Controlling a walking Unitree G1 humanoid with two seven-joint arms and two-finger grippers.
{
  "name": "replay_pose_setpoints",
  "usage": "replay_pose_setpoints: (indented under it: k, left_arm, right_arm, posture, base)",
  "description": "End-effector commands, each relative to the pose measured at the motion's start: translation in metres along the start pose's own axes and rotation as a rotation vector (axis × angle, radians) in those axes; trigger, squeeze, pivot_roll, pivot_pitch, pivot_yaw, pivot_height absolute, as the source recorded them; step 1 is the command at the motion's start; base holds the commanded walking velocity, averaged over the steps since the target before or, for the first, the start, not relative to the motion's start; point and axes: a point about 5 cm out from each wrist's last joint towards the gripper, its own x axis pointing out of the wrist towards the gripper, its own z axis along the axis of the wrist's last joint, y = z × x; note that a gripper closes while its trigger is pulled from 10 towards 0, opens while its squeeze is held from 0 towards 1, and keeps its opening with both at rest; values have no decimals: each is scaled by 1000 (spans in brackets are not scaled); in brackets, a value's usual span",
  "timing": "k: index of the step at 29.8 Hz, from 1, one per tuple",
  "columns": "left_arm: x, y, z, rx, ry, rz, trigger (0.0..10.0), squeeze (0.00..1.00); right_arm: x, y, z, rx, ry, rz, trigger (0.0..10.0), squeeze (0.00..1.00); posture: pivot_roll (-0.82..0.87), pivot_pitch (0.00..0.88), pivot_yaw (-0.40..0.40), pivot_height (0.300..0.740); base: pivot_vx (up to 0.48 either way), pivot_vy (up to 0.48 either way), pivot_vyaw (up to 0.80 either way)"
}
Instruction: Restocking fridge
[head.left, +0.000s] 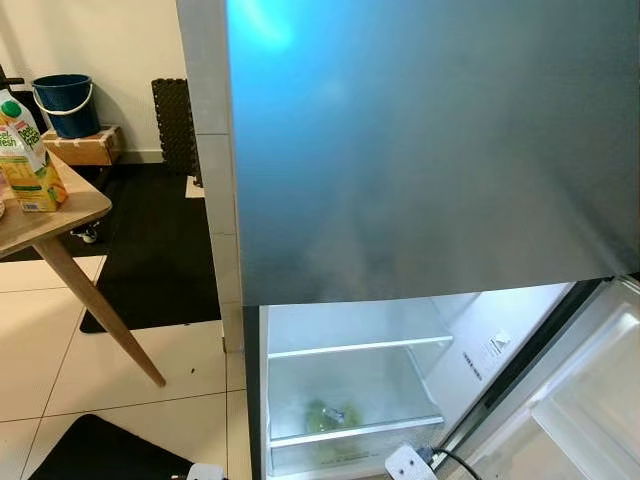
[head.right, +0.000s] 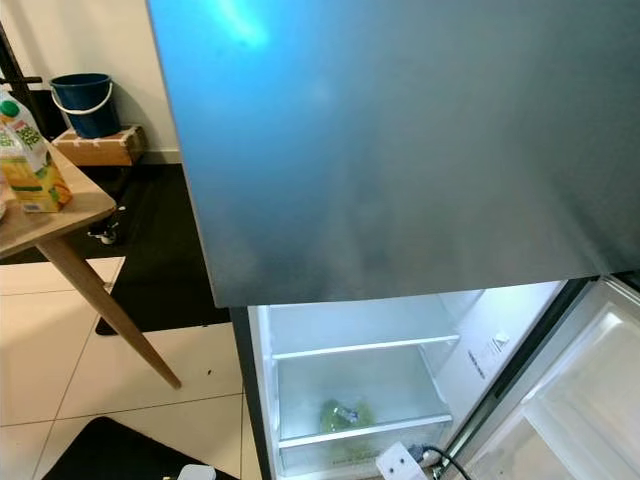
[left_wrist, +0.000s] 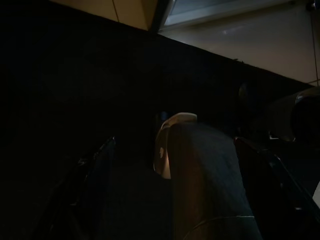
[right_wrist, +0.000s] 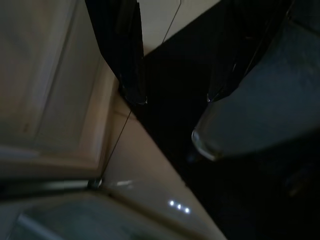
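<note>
The fridge (head.left: 430, 150) stands close in front of me, its grey upper door shut. Its lower compartment (head.left: 350, 380) is lit, with the lower door (head.left: 590, 400) swung out to the right. Inside are glass shelves and a clear drawer holding something green (head.left: 330, 415). A yellow and green juice carton (head.left: 28, 155) stands on the wooden table (head.left: 60, 215) at the left. Both arms hang low. My right gripper (right_wrist: 175, 96) is open above the floor by the door's foot. My left gripper (left_wrist: 180, 165) is open in deep shade.
The white block (head.left: 410, 462) with a black cable in front of the fridge is part of my right arm. A black mat (head.left: 160, 250) covers the floor behind the table's slanted leg. Farther back a blue bucket (head.left: 65, 103) sits on a wooden crate.
</note>
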Motion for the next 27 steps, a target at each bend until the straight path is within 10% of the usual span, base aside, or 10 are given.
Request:
replay_pose_setpoints:
  k: [1, 27]
  left_arm:
    - [-1, 6, -3, 11, 26, 12, 10000, 0]
    - [2, -8, 0, 50, 40, -34, 10000, 0]
  right_arm:
    - [-1, -2, -6, 4, 20, -10, 10000, 0]
    - [-2, -10, -8, 90, 19, -58, 10000, 0]
  posture:
    - [26, 31, -66, 740]
    - [-19, 27, -40, 740]
  base:
    - [0, 0, 0]
    - [-212, 0, 0]
